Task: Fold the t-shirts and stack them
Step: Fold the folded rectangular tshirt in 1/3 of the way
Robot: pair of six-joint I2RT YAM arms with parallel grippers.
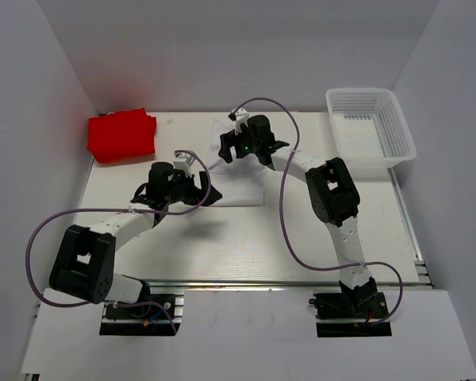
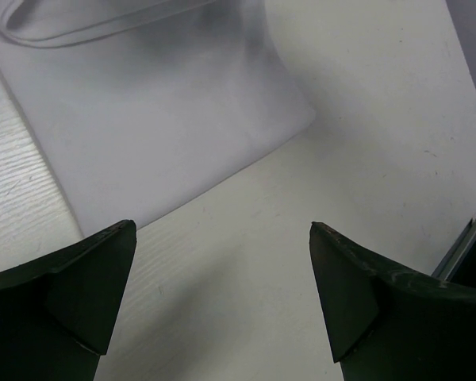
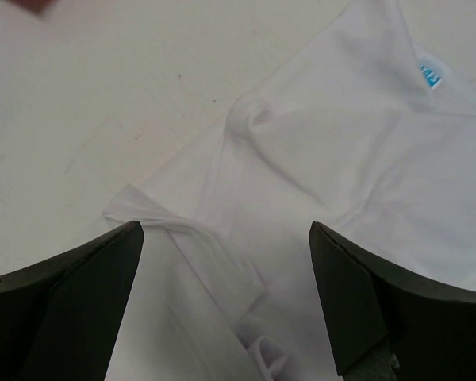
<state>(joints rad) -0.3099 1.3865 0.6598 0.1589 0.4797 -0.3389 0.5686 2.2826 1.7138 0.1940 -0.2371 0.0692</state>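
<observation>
Seen from above, a white t-shirt lies flat on the white table, just above the middle of the frame. It is a pale oblong, hard to pick out against the surface, and its long axis runs from the top of the frame towards the bottom. A red t-shirt, already folded into a block, sits well apart in the upper left. A white mesh basket stands in the upper right.

The left tool has its two fingers spread apart and holds nothing. It hovers over bare table just beside the shirt's lower left edge. In its own view, a folded corner of white cloth fills the upper left of the frame and points right.

The right tool is also spread apart and empty. It hangs directly over the upper end of the shirt. Below it, at the lower left of its view, is a crumpled, loosely folded sleeve. A blue label at the neck shows in the upper right.

The neck end therefore seems to lie at the top of the overhead frame, under the right arm, with the lower end nearer the left arm. The rumpled sleeve is closest to the right tool, directly beneath its gap, so that arm is better placed to tidy it.
</observation>
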